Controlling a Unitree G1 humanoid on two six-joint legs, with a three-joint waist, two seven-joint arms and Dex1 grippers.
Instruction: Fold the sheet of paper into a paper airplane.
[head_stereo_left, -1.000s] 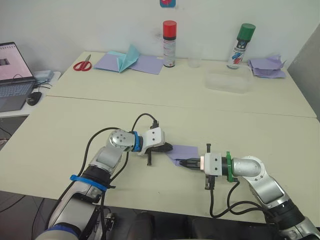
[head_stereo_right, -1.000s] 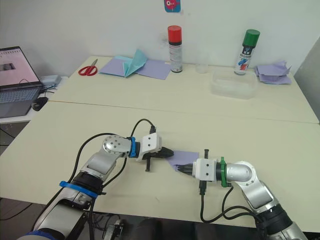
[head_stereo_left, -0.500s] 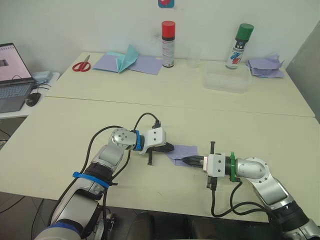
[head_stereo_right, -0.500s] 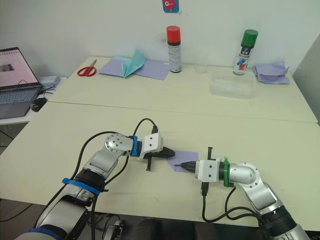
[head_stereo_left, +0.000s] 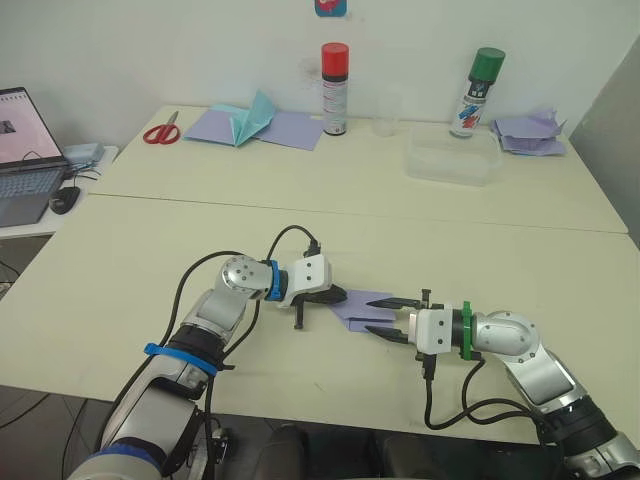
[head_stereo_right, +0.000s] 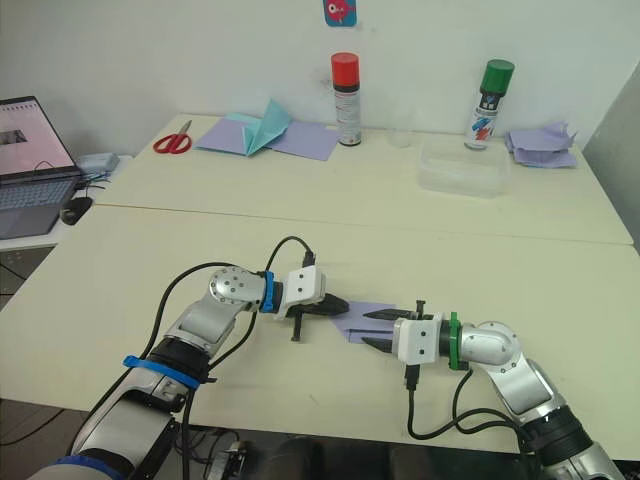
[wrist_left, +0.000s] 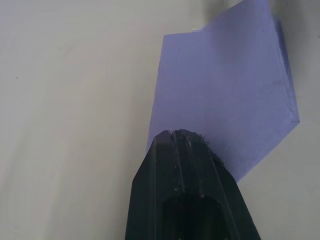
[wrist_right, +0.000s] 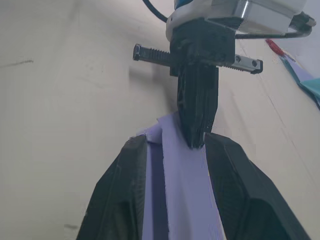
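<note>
Both grippers met at the sheet of paper (head_stereo_left: 362, 307) on the bench (head_stereo_left: 130, 270): my left gripper (head_stereo_left: 339, 295) pinned its edge, jaws closed together; my right gripper (head_stereo_left: 385, 317) straddled it, jaws partly open.

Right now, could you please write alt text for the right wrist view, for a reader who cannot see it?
The right gripper is open, one black finger on each side of the lavender sheet of paper on the pale table. Opposite it, the left gripper, shut, presses its tip down on the sheet's far end.
</note>
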